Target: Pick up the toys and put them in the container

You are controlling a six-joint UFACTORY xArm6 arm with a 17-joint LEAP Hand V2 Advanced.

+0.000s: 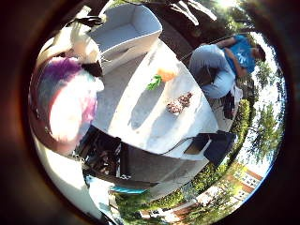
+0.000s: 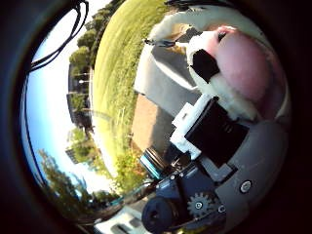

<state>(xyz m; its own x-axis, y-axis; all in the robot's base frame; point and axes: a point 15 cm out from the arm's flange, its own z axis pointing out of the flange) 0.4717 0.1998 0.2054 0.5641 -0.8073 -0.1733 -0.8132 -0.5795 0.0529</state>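
Note:
A soft plush toy (image 1: 65, 103) with purple and pink patches fills the space close to my palm. My right hand (image 2: 209, 136) has its black and white fingers curled against the toy, holding it above the table (image 1: 140, 122). A white open container (image 1: 126, 28) stands at one end of the table and looks empty. An orange carrot toy with green leaves (image 1: 161, 77) lies on the tabletop beyond the container. A small brown lumpy toy (image 1: 179, 103) lies a little further along.
A dark blue object (image 1: 215, 143) sits at the table's far corner. A black frame (image 1: 103, 157) stands beside the table's near edge. Grass (image 2: 112, 63) and paving surround the table outdoors.

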